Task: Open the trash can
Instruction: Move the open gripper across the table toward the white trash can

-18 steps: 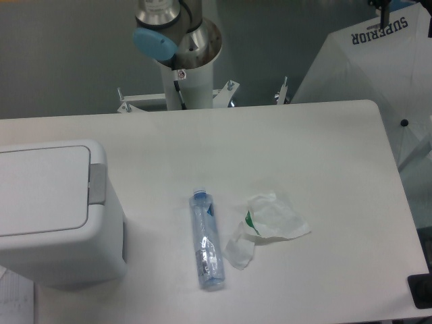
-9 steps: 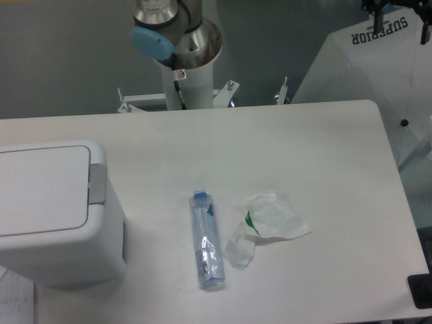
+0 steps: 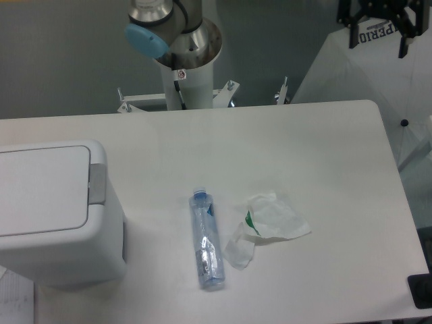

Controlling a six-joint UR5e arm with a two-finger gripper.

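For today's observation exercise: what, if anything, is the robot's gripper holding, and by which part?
Nothing. The gripper hangs open at the top right, far from the trash can, bottle and wrapper.

bottle [image 3: 206, 241], wrapper [image 3: 266, 226] beside trash can [image 3: 57, 216]

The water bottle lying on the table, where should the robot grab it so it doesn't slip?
Probably around the middle of the water bottle, coming straight down from above. It lies flat on the table with its blue cap pointing away toward the robot base, so the fingers should close across its narrow width, from its left and right sides, clear of the crumpled wrapper beside it.
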